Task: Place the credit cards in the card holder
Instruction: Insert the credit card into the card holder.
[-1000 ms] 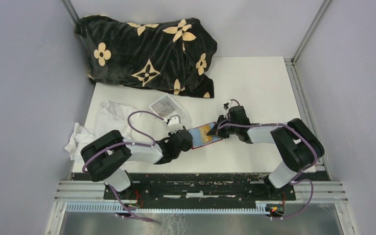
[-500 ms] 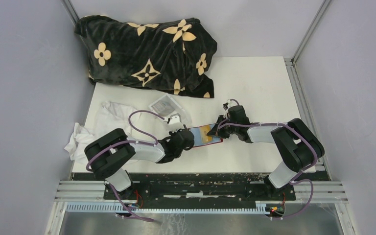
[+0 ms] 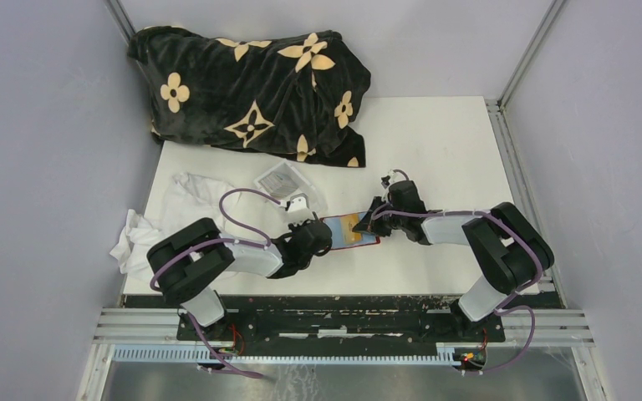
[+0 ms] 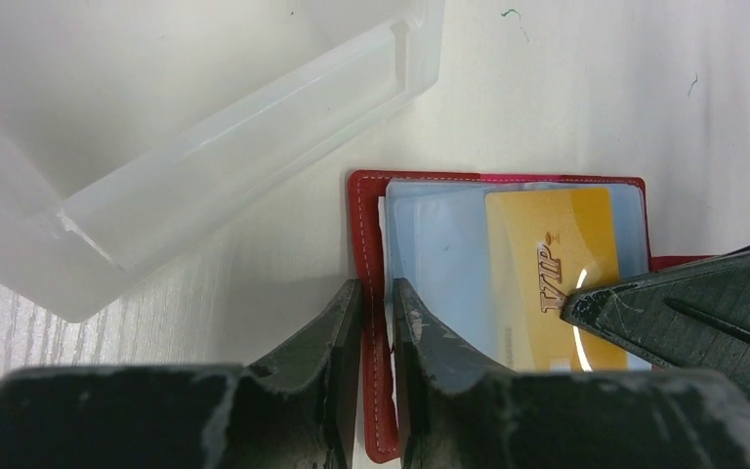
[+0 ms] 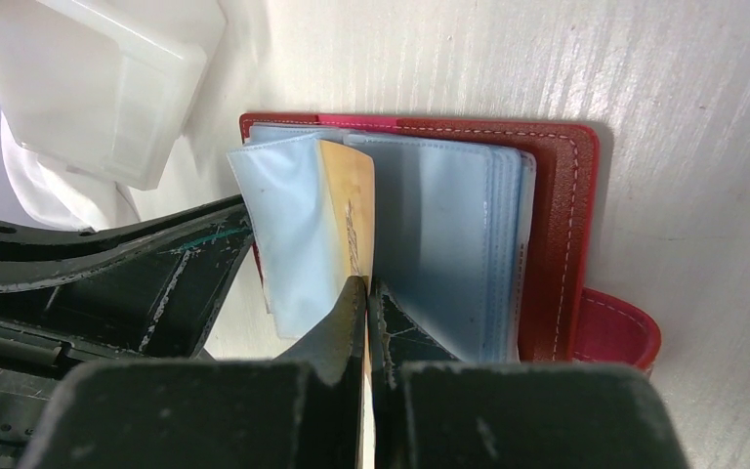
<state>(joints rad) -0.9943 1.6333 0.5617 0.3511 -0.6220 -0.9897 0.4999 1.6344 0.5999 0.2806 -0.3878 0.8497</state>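
Note:
The red card holder (image 3: 366,241) lies open between the two arms, its pale blue sleeves (image 5: 449,225) fanned out. My left gripper (image 4: 373,288) is slightly open around the holder's red left edge (image 4: 366,210), which runs between its fingers. My right gripper (image 5: 367,283) is shut on a yellow-orange credit card (image 5: 350,210) marked VIP (image 4: 547,254). The card stands partly inside a sleeve of the holder. In the top view the left gripper (image 3: 326,236) and right gripper (image 3: 371,224) meet at the holder from opposite sides.
A clear plastic box (image 4: 225,147) lies open just beyond the holder (image 3: 284,184). A crumpled white cloth (image 3: 175,213) sits at the left. A black blanket with tan flowers (image 3: 251,92) covers the back left of the white table (image 3: 443,142).
The left arm has crept a little to the right and its jaws have narrowed around the holder's edge. The holder lies slightly flatter. The right gripper keeps its hold on the card.

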